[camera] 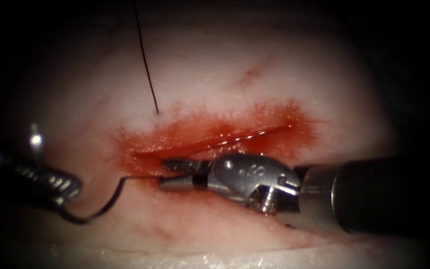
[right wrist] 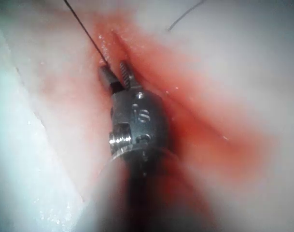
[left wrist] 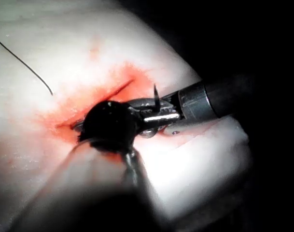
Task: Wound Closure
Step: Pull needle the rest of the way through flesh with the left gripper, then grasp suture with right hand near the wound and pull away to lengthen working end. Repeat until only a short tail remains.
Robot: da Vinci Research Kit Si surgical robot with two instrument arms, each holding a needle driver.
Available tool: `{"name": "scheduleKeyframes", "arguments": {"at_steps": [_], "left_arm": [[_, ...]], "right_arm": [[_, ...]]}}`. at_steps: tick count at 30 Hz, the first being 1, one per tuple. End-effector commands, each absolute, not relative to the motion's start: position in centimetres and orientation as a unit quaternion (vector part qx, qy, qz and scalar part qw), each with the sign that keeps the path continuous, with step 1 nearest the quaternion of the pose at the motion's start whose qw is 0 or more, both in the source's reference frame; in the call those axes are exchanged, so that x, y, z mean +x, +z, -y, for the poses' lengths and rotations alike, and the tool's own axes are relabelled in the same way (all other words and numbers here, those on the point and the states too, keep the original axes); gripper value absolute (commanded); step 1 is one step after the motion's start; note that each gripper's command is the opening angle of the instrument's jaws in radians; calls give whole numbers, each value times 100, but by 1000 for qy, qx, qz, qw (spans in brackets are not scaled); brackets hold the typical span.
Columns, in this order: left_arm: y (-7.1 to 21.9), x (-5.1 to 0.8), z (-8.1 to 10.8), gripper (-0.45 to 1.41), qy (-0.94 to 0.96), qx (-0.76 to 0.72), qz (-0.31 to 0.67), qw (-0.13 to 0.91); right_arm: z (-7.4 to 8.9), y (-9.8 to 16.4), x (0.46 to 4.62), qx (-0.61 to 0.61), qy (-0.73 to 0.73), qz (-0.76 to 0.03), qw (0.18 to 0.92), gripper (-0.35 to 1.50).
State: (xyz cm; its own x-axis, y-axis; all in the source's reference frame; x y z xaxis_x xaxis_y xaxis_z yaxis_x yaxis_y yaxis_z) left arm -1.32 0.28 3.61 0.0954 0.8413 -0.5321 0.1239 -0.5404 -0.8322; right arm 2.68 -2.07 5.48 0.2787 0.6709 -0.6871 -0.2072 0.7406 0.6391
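the tissue (camera: 274,65) lies under both tools, its cut (camera: 215,144) running slantwise across the middle, ringed by red fluid (camera: 255,119).

the right tool (camera: 175,174) comes in along the near edge of the cut, its jaws parted a little, their tips at the cut's left end. whether they pinch anything cannot be told; in the right wrist view the two serrated jaws (right wrist: 117,75) stand apart at the tissue beside the cut.

the left tool (camera: 58,197) sits low toward the tissue's left edge, holding the curved needle (camera: 100,206) near one end. the needle's arc sweeps from those jaws up to the right, its other end clear of the tissue, with thread running from it to the right tool's tips.

a dark thread (camera: 145,60) runs down from the far edge and enters the tissue just beyond the cut, on its left part.
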Motion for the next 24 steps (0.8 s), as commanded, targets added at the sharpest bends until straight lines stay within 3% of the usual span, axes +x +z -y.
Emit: {"name": "scheduleKeyframes", "arguments": {"at_steps": [1, 5, 8, 9, 24], "left_arm": [[364, -138, -26, -45, 578, -674, 342, 307], [351, -140, -19, -45, 616, -691, 268, 267], [340, -140, -17, -45, 633, -696, 231, 247], [335, -140, -17, -45, 636, -698, 222, 243], [329, -145, -12, -45, 659, -688, 204, 225]], "right_arm": [[210, 551, 277, 221, 286, -530, 767, -11], [205, 544, 278, 222, 292, -534, 762, 14], [200, 539, 280, 221, 297, -536, 759, 66], [199, 538, 280, 221, 298, -537, 758, 71], [183, 513, 295, 212, 300, -542, 755, 90]]}}
